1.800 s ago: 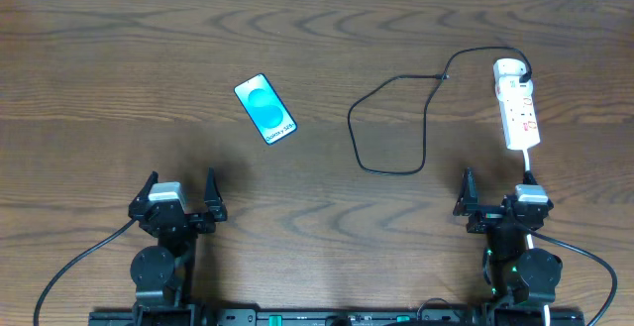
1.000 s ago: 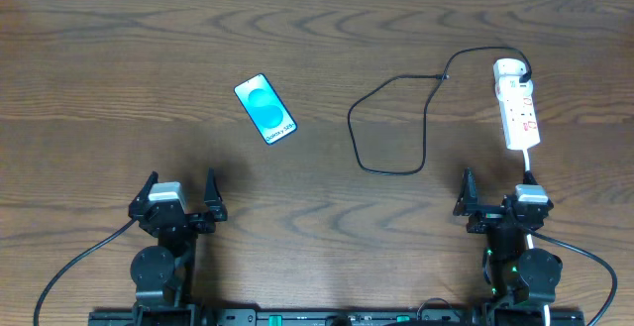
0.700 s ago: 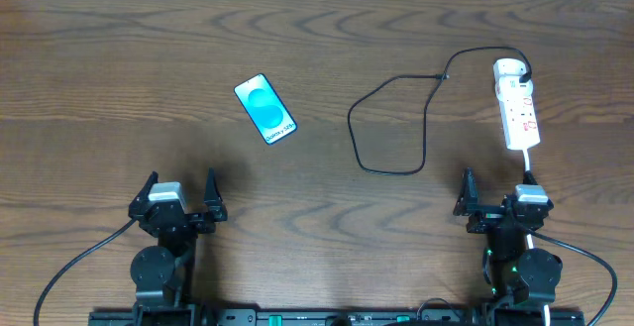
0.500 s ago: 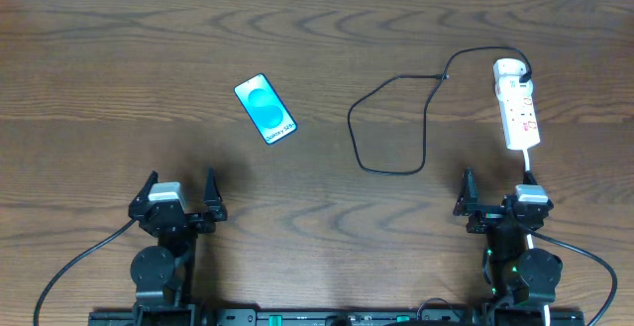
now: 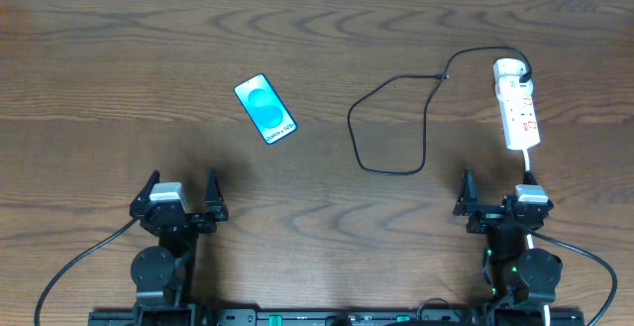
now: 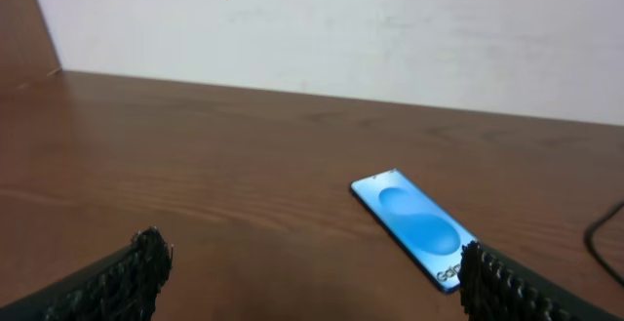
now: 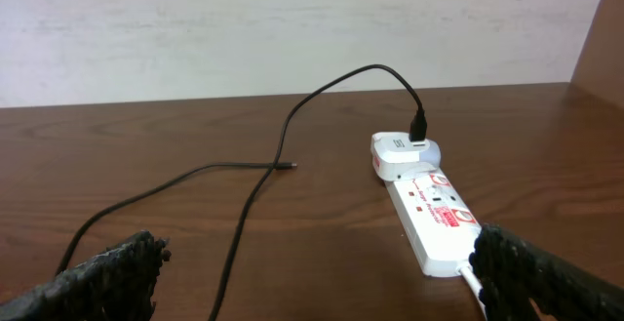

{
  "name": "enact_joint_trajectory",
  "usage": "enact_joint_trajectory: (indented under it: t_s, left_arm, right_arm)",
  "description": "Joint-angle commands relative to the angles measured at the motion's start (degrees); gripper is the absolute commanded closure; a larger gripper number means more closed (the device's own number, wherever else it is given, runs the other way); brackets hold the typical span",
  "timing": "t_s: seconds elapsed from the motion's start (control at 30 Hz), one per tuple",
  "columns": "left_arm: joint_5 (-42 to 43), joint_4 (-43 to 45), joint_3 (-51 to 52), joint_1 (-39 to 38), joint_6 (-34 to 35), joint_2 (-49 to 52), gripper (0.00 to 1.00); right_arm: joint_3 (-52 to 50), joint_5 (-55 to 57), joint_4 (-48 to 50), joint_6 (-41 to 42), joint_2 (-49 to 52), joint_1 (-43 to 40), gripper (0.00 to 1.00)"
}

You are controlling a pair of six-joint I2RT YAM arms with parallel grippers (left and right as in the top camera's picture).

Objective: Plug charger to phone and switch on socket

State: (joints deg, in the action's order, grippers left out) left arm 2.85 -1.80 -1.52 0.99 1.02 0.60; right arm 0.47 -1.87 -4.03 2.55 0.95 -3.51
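The phone [image 5: 265, 109] lies face up on the table's left half, its blue-teal screen lit; it also shows in the left wrist view [image 6: 415, 228]. The white socket strip [image 5: 517, 107] lies at the right, seen too in the right wrist view [image 7: 429, 216]. The charger's white plug [image 7: 405, 154] sits in the strip's far end. Its black cable [image 5: 391, 128] loops left across the table, and the small plug tip [image 7: 290, 167] lies free. My left gripper [image 5: 180, 195] is open and empty near the front edge, below the phone. My right gripper [image 5: 495, 193] is open and empty just in front of the strip.
The strip's white lead [image 5: 529, 163] runs toward the right arm's base. A pale wall [image 6: 331, 28] stands behind the table's far edge. Bare wooden tabletop [image 5: 317, 207] lies between the two arms.
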Motion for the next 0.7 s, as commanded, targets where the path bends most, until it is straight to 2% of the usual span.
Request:
enact_joint_trajectory:
  t_s: [0.0,0.4,0.67]
  left_arm:
    - [3.96,3.48,0.98,-0.15,-0.74,-0.33,0.04]
    - [5.92,31.41,0.26,-0.15,2.69,-0.33,0.04]
    - [5.92,29.57,-10.1,-0.15,2.69,5.29,0.04]
  right_arm:
    - [-0.15,0.0,-0.2,0.59,-0.61,0.39,0.01]
    - [-0.15,0.0,-0.2,0.59,-0.61,0.39,0.01]
    - [-0.15,0.0,-0.2,0.59,-0.61,0.39,0.01]
